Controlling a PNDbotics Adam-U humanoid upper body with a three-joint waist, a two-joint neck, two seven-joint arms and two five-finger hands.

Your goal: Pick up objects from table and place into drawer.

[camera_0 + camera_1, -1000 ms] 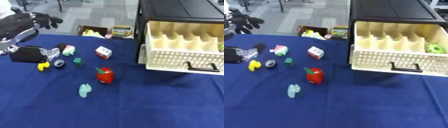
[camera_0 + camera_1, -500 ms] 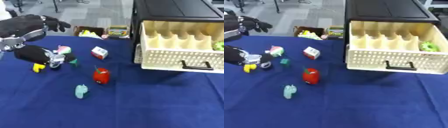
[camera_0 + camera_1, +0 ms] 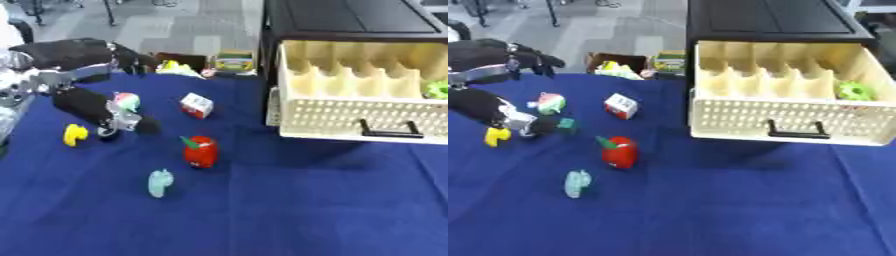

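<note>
Evidently the reach-and-grasp step was in hand: the left hand hovered above the desk over the small toys, its dark fingers stretched out toward the middle of the cloth. They were not curled on anything: they stood spread open, with the dark tips in sight. A yellow toy lay just behind the fingers on the outer side, a pink-and-green toy just beyond them, and a white box farther off toward the drawer. Ahead of the fingertips stood the red toy, and nearer the robot the pale green toy, both apart from the hand. The cream drawer stood pulled open well away on the far side of the fingers, with something green already in one end compartment (so the task looked partly done). The right hand showed in neither view.

The next move, I judged, called for closing on one toy, lifting it clear of its neighbours and carrying it across to an open compartment.

The desk wore a dark blue cloth; beyond it were grey floor and a box of coloured odds and ends.
</note>
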